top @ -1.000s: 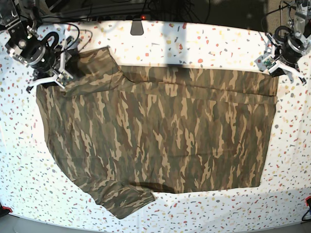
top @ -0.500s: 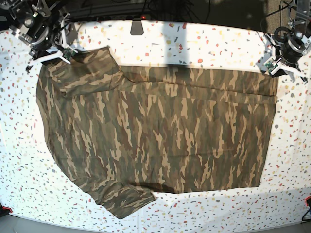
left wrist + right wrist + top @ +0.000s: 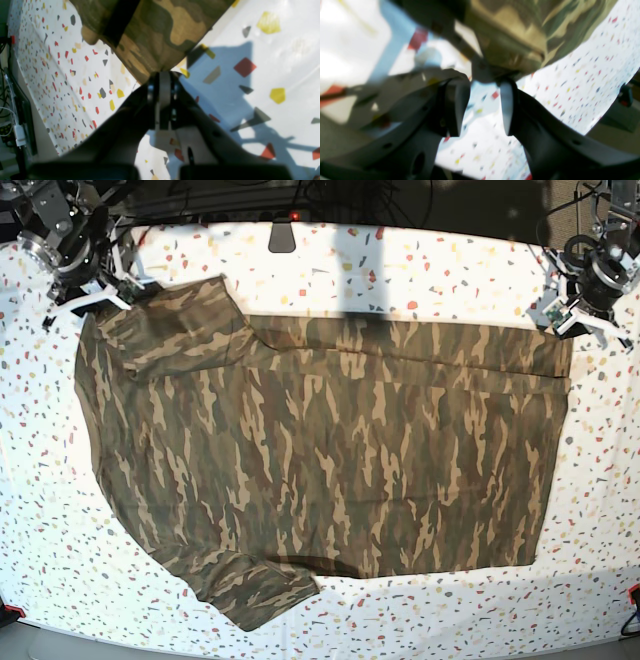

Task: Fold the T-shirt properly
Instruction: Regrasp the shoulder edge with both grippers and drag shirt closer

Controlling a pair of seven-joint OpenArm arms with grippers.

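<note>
The shirt lies flat on the table. It fills most of the middle. The table is white with little red, yellow and grey specks. The shirt is green, brown and tan in a camo print.

Nearest the camera, at about 7 o'clock, one short sleeve sticks out over the white. The straight bottom edge of the shirt runs down the side at 3 o'clock. A fold line runs across the cloth near the far edge.

Farther back, at about 10 o'clock, the other sleeve lies spread out. The right gripper sits just past that sleeve's corner, at the far 10 o'clock corner of the table. In the right wrist view its two fingers stand apart with a clear gap. The cloth edge is just past the tips. That view is blurry, so I cannot tell if a tip touches the cloth. Nothing is between the fingers.

At about 2 o'clock, the left gripper is at the far corner of the shirt's bottom edge. In the left wrist view its fingers are pressed together. The tip of that cloth corner runs right into the pinch. The gripper throws a blue-grey shadow on the table.
</note>
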